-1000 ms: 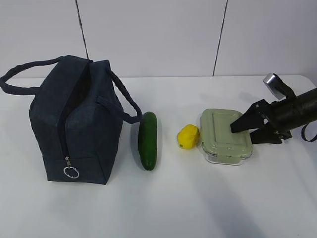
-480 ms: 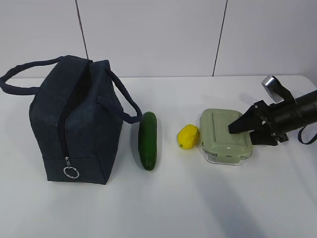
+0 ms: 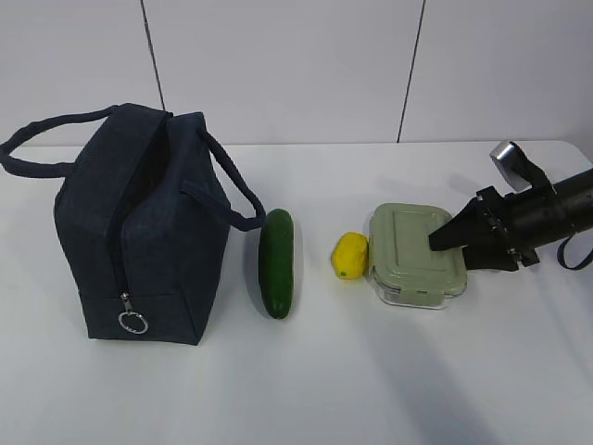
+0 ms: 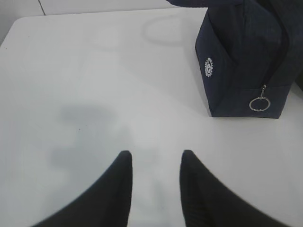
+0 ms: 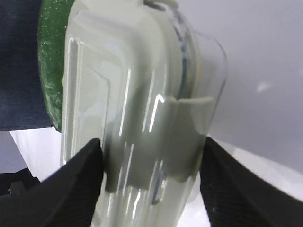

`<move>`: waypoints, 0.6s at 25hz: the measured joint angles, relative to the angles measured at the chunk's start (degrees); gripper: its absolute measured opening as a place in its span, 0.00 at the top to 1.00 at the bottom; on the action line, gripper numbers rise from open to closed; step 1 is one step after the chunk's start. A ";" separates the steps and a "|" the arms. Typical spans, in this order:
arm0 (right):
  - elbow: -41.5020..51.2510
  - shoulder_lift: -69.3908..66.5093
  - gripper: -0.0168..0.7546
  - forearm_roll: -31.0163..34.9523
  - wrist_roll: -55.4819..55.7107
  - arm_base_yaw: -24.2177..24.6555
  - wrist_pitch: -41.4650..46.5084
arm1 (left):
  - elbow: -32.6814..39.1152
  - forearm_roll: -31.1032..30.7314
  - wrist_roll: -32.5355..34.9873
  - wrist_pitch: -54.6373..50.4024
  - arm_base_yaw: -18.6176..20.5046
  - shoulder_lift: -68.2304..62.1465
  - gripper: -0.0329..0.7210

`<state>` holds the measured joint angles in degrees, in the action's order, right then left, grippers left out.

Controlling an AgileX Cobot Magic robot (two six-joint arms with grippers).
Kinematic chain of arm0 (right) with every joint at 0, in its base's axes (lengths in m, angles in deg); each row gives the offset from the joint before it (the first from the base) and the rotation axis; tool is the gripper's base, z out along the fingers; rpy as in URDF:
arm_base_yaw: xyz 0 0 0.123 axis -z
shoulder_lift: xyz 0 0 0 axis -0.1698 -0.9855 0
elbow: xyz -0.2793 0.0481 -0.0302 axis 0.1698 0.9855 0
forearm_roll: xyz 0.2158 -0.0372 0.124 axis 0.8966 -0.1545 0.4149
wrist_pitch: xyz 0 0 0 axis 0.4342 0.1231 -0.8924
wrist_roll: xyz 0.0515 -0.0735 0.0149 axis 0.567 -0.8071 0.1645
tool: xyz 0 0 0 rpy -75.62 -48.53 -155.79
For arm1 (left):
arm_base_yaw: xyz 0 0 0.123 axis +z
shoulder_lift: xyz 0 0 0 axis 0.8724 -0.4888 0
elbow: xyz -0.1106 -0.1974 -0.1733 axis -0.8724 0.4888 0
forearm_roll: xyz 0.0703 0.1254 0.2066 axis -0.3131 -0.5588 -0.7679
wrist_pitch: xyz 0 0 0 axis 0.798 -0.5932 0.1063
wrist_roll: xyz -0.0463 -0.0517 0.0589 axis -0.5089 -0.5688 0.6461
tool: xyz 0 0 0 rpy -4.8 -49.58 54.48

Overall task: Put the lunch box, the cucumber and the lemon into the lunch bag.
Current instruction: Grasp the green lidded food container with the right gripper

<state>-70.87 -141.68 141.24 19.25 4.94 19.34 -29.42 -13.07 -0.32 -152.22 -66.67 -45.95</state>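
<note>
Lunch box [image 3: 418, 256] nudged left toward lemon [image 3: 351, 254]; right fingers [image 5: 71, 189] straddle box end, touching.

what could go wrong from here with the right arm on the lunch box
The right gripper has its fingers on the two sides of the lunch box, near one end; lifted, it may tilt or slip. The lemon lies very close and could get nudged. The lunch bag looks unzipped.

Left to right on table [image 3: 306, 389]: lunch bag [image 3: 139, 232], cucumber [image 3: 276, 262], lemon [image 3: 350, 255], lunch box [image 3: 415, 255].
</note>
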 joint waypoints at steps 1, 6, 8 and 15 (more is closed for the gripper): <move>0.00 0.00 0.39 0.00 0.00 0.00 0.00 | 0.00 0.00 0.00 0.00 0.00 0.00 0.63; 0.00 0.00 0.45 0.00 0.00 0.00 0.24 | 0.00 0.00 0.00 0.00 0.00 0.00 0.63; 0.00 0.00 0.47 0.21 0.00 0.00 0.38 | 0.00 0.00 0.00 0.00 0.00 0.00 0.63; 0.00 0.00 0.49 0.21 -0.11 0.00 0.62 | 0.00 0.00 0.00 0.00 0.00 0.00 0.63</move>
<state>-70.87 -141.68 141.45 19.14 4.94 19.96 -29.42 -13.07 -0.32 -152.22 -66.67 -45.95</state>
